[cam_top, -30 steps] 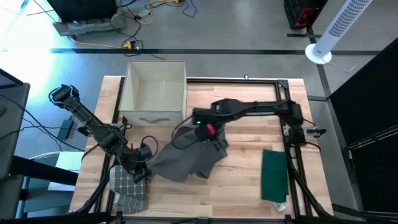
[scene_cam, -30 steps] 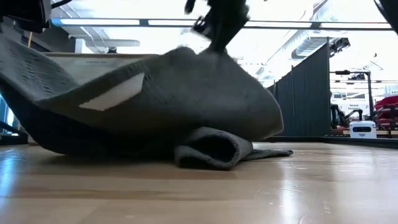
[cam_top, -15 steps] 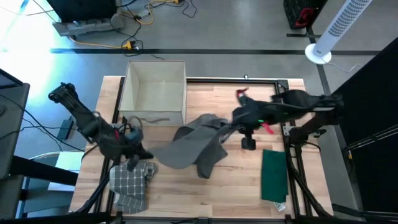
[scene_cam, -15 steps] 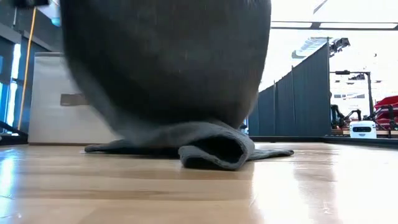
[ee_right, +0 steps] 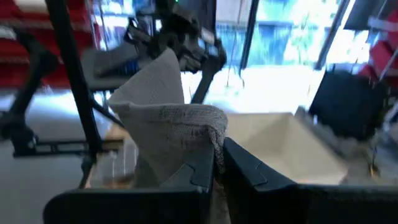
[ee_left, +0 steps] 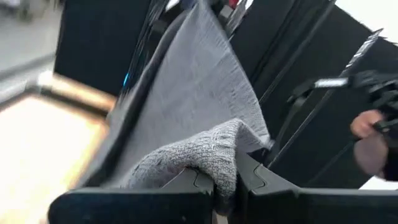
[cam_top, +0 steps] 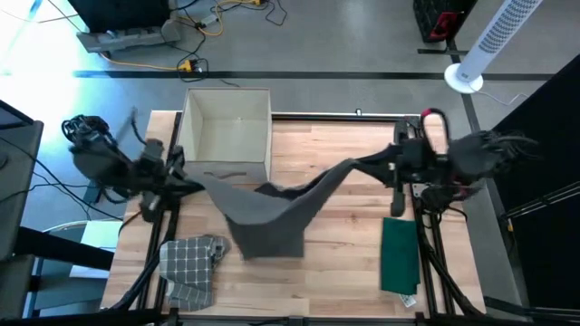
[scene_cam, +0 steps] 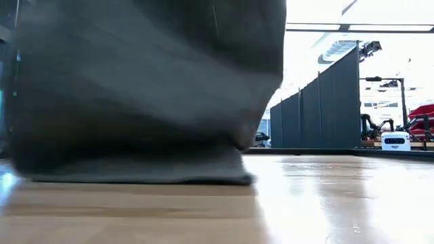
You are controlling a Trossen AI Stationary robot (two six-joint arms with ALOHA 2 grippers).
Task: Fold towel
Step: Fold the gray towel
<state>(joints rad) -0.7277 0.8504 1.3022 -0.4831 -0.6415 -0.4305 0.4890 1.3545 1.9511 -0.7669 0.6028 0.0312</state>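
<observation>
Towel (cam_top: 267, 213) stretched (both claws clamped)

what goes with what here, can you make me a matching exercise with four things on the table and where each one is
Things:
1. grey towel
2. checked cloth
3. green cloth
4. beige box

Places:
A. lying by the table's right edge
B. at the table's far side, left of middle
C. stretched between the left gripper and the right gripper
D. lying at the near left corner

Pairs: 1-C, 2-D, 3-A, 4-B
</observation>
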